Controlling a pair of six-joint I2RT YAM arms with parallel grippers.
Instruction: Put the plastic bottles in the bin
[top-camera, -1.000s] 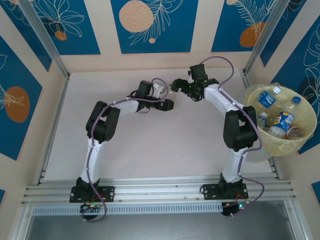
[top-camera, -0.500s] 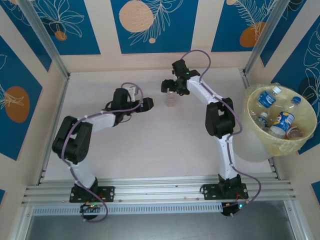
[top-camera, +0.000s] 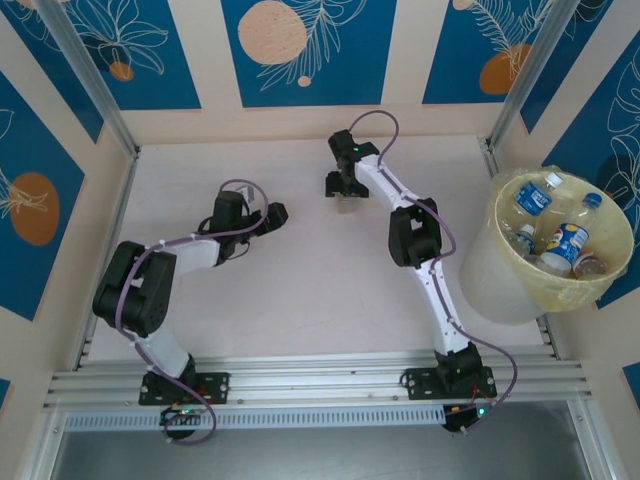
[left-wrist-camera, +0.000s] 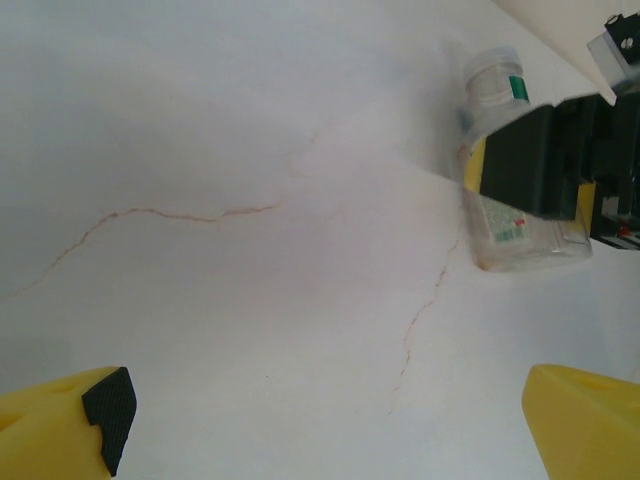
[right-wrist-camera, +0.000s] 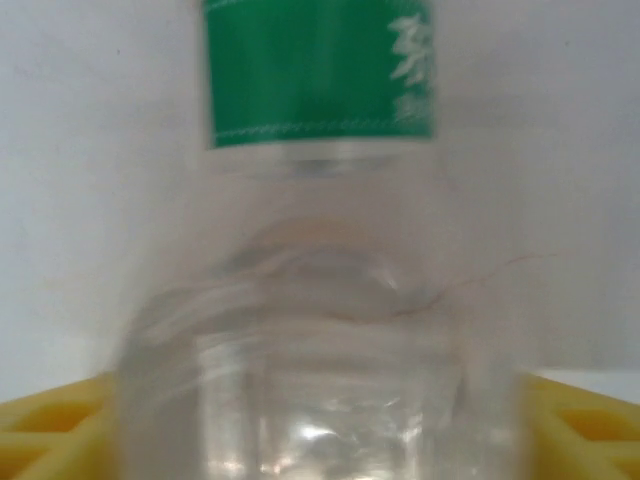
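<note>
Pale tabletop (top-camera: 300, 280), blue leaf-patterned wall panels (top-camera: 350, 70), aluminium rail (top-camera: 320, 385)

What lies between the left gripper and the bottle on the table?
In the left wrist view, only bare table with thin brownish lines separates the left gripper from the bottle.

Materials and finish, as found.
The tabletop (top-camera: 300, 290) is matt white and smooth, with brownish hairline cracks; the bottle (right-wrist-camera: 330, 330) is clear glossy plastic with a green printed label; the bin (top-camera: 495, 295) is pale-yellow plastic, its bag (top-camera: 575, 295) thin and translucent; the near-edge rail (top-camera: 320, 385) is ribbed bare metal.
</note>
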